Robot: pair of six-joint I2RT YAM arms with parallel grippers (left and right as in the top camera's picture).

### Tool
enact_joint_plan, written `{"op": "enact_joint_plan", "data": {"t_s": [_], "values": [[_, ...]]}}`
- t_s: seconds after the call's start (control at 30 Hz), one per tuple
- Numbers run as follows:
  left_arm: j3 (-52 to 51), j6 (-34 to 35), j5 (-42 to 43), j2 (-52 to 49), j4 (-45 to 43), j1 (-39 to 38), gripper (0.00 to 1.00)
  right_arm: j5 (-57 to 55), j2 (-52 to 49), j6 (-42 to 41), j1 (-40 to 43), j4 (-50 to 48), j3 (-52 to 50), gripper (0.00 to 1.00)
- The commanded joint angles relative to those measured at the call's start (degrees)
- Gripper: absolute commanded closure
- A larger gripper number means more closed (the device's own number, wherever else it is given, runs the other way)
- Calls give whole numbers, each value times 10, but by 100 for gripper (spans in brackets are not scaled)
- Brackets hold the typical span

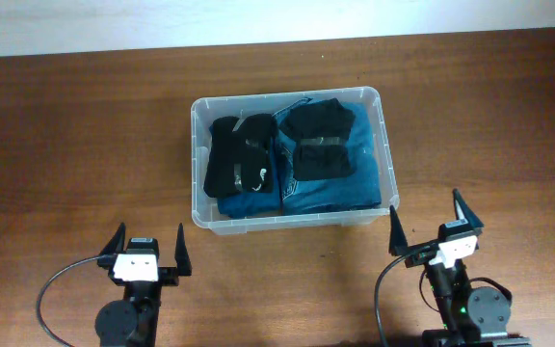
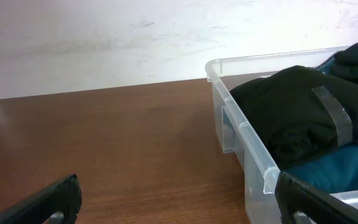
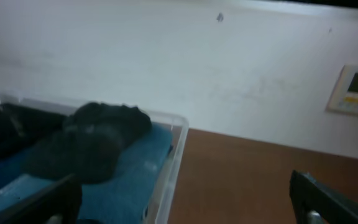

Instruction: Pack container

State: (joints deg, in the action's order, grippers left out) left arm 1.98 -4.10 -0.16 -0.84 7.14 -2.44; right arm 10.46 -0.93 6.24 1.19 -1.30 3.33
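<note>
**Filled container, both grippers released**

Overhead view. The clear container stands at mid-table on the brown table, one long wall facing the arms. Folded blue cloth lies inside. On it rest a left black bundle and a right black bundle, each crossed by a grey band. The left gripper sits before the container's left front corner and the right gripper beside its right front corner. Both are clear of the container, fingers spread wide and grasping nothing
</note>
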Motion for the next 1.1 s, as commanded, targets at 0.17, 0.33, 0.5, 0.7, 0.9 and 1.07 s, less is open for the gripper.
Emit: {"op": "enact_joint_plan", "data": {"t_s": [0.17,0.33,0.5,0.7,0.9,1.07], "values": [[-2,-7,8,5,0,4,1,-28,7,2,3,3,-30,2],[-2,-7,8,5,0,4,0,-52,7,2,3,54,-30,2],[-2,-7,8,5,0,4,1,-49,7,2,-13,54,-30,2],[-2,-7,8,5,0,4,1,-49,7,2,-41,54,-30,2],[-2,-7,8,5,0,4,1,-41,6,2,-42,54,-30,2],[-2,-7,8,5,0,4,1,-34,-3,2,-42,52,-30,2]]}}
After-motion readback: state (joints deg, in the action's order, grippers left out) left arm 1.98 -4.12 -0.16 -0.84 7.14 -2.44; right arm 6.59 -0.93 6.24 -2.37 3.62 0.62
